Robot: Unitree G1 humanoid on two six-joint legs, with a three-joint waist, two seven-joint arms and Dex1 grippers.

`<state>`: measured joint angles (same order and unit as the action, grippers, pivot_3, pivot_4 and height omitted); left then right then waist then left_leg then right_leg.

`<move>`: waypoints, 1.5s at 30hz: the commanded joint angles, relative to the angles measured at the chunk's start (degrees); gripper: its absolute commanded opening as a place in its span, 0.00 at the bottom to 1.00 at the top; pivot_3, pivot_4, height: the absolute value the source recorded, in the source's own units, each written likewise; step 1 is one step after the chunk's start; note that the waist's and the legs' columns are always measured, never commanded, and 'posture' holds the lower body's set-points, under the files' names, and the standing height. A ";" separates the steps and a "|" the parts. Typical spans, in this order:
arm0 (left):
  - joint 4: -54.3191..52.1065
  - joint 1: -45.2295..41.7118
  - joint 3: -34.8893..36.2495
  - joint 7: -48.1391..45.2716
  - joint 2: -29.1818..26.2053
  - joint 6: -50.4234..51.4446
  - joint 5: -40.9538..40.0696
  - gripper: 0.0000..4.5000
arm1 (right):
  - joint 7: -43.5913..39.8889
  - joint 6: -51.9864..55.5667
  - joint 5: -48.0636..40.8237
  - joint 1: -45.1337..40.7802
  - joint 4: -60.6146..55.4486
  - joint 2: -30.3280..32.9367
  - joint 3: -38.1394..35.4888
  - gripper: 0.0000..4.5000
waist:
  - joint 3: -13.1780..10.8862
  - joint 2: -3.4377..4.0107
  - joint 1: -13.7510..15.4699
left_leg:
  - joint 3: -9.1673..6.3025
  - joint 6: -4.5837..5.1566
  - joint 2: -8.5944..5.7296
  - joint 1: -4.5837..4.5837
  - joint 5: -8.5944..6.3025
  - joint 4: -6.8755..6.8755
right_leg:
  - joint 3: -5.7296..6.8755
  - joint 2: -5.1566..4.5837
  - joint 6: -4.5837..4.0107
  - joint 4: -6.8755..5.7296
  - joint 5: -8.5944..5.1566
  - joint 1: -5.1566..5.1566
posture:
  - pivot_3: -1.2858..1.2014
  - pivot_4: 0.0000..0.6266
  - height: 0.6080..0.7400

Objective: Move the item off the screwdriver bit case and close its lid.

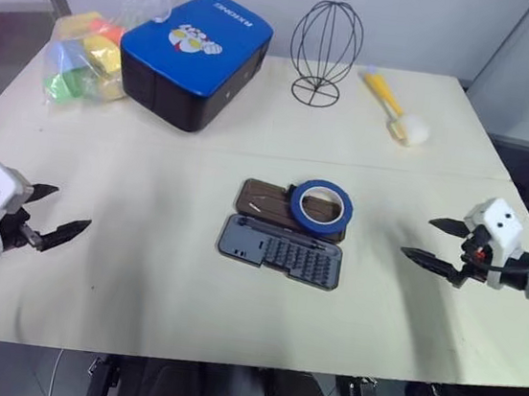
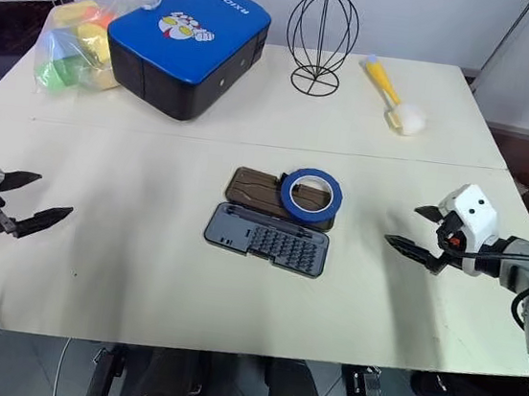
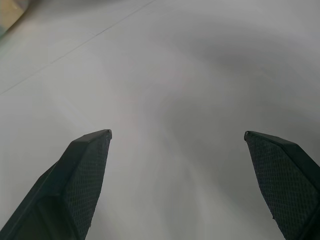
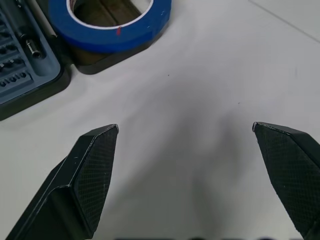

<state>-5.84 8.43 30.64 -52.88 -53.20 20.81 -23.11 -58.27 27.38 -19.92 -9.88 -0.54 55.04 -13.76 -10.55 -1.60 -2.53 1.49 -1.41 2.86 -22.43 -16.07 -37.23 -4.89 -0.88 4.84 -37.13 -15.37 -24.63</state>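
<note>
Right hand (image 1: 436, 242) hovering over the desk (image 1: 139, 279) at its right side, fingers spread wide, nothing in them. Pointing roughly toward the middle, well apart from the goods. Left hand (image 1: 62, 210) same deal over on the left: wide open, empty, aimed at bare desk.

Out in the middle: screwdriver bit case (image 1: 280, 251) lying flat and open, grey bit tray nearer, brown-faced lid (image 1: 262, 200) flipped back on the far side. Blue tape roll (image 1: 321, 206) sitting right on the lid's right end, flat, so no closing anything yet.

Looks like step one, not yet started, just lined up. Next up, probably: right hand reaching in for the tape since it's on that side, pinching the thin ring wall, lifting clear, dropping it on bare desk. Then flipping the lid over the tray.

Beyond that, blue-topped box (image 1: 195, 57) and wire frame (image 1: 325, 51) at the far edge, out of the way.
</note>
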 commanded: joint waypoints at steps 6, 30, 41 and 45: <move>-0.34 -2.49 0.88 3.53 1.34 -0.18 0.11 0.99 | 5.05 -0.23 1.72 -0.56 -1.98 -0.81 -0.98 1.00 | 0.01 -0.01 0.00 | 0.00 0.00 -0.01 0.00 0.00 -0.02 | 0.00 0.01 0.00 -0.02 0.00 0.00 | 0.52 0.24 0.98; -12.31 -35.08 -25.37 -11.41 1.01 16.84 -15.36 0.99 | 12.17 6.68 14.88 -40.36 22.79 -18.50 28.69 1.00 | -0.02 0.05 -0.03 | -0.15 -0.02 0.02 -0.18 0.02 -0.15 | 0.07 0.19 0.15 -0.14 0.19 -0.09 | 0.52 0.24 0.98; -14.66 -31.99 -24.07 -9.96 1.15 16.56 -14.87 1.00 | 10.87 1.71 17.78 -43.38 33.16 -23.85 27.52 0.83 | -0.02 0.05 -0.17 | -0.17 -0.03 0.03 -0.26 0.03 -0.21 | 0.07 0.21 0.15 -0.30 0.19 -0.20 | 0.52 0.24 0.98; -14.29 -32.31 -23.93 -9.78 1.06 16.44 -14.88 1.00 | 9.87 1.71 18.54 -43.11 32.79 -24.23 27.83 0.41 | -0.03 0.06 -0.10 | -0.18 -0.04 0.03 -0.26 0.03 -0.23 | 0.07 0.20 0.16 -0.33 0.20 -0.20 | 0.52 0.24 0.98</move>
<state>-18.63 -23.17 5.21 -62.84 -51.68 38.23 -37.96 -47.88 29.59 -1.76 -52.29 33.00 30.59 14.81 -10.57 -1.54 -2.64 1.31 -1.45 2.89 -22.70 -16.03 -37.46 -4.82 -0.68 5.00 -37.46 -15.18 -24.83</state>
